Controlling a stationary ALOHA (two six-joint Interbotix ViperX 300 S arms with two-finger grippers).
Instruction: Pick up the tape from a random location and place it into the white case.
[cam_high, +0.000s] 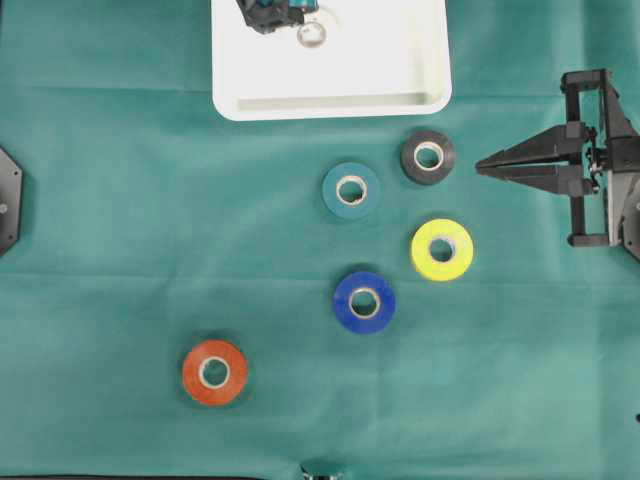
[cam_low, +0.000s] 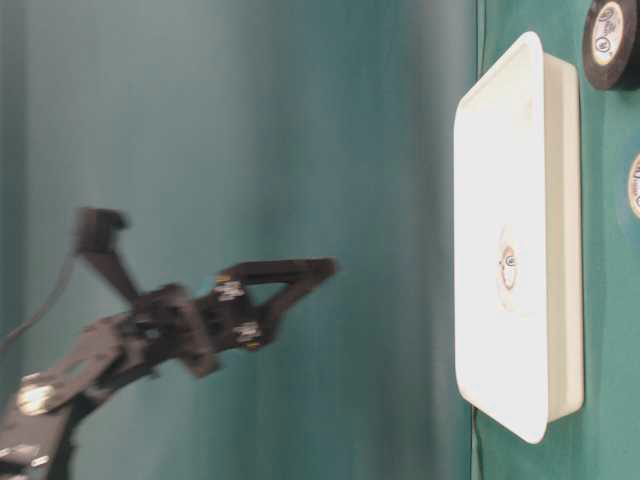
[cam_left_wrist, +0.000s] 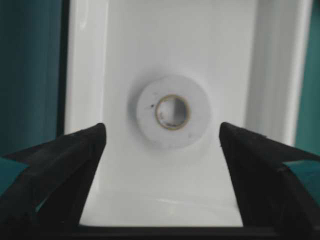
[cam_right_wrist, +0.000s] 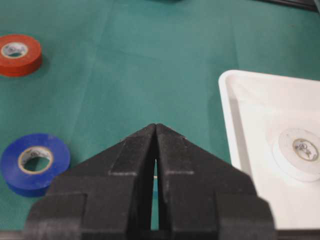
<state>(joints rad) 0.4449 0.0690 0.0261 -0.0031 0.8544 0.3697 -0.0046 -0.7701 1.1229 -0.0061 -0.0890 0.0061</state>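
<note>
Left wrist view shows the white tape (cam_left_wrist: 171, 111) lying flat in the case (cam_left_wrist: 120, 45), centred just beyond the left gripper (cam_left_wrist: 162, 135), whose jaws stand spread and empty.

You see five rolls on the green cloth (cam_high: 120, 200): black (cam_high: 428, 156), teal (cam_high: 351, 190), yellow (cam_high: 442, 249), blue (cam_high: 364, 301) mid-cloth; orange (cam_high: 214, 372) toward the near-left corner.

White tape (cam_left_wrist: 171, 111) in white case (cam_high: 430, 60), orange roll (cam_high: 214, 372), blue roll (cam_high: 364, 301), green cloth (cam_high: 120, 220)
</note>
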